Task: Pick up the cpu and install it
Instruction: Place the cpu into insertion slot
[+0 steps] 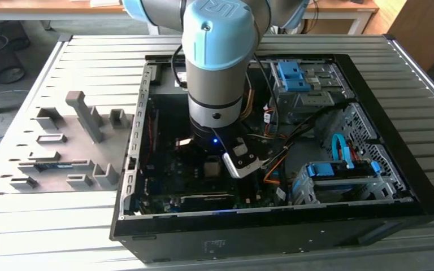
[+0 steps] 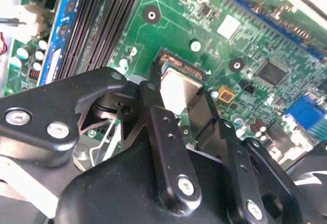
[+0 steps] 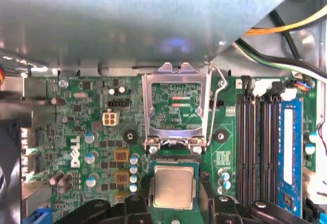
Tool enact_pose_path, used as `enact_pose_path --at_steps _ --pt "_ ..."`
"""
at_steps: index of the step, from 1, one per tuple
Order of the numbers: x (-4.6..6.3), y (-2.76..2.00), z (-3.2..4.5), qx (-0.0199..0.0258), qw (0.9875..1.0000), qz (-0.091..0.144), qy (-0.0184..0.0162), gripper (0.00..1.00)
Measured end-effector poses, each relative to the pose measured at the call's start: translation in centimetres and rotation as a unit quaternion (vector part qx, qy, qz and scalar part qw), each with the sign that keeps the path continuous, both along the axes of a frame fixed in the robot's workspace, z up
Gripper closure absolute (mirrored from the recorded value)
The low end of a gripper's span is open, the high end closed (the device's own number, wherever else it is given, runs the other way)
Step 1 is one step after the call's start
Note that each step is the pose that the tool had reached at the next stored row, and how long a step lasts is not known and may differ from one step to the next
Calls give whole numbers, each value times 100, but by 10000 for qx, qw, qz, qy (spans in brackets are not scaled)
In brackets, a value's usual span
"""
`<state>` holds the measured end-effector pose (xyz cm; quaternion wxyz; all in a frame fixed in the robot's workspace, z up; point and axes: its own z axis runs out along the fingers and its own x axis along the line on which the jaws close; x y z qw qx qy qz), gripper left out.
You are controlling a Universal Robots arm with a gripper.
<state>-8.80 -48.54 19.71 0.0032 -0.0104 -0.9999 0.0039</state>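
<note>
The cpu (image 3: 174, 185), a small square chip with a dull silver top, sits between my gripper's (image 3: 174, 197) two black fingers (image 3: 137, 204), just over the open socket (image 3: 174, 157) on the green motherboard. In the second wrist view the cpu (image 2: 178, 88) is flanked on both sides by the fingers (image 2: 153, 106), which press on its edges. The socket's metal load plate (image 3: 176, 106) stands swung up behind it. In the exterior view the arm reaches straight down into the computer case (image 1: 277, 231), with the gripper (image 1: 214, 165) low over the board.
Black memory slots (image 3: 260, 142) run beside the socket. Orange, yellow and black cables (image 1: 285, 149) and blue drive brackets (image 1: 338, 169) fill the case at the exterior view's right. A grey fixture plate with plastic blocks (image 1: 66, 147) lies outside the case at the exterior view's left.
</note>
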Motion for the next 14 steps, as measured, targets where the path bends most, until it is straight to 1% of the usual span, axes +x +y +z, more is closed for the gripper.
enact_pose_path --at_steps 4,13,14 --pt "-47 1 -3 2 10000 -1 0 54" --pt "-48 0 -4 1 10000 -1 1 53" --pt "-47 0 -5 1 10000 -1 0 47"
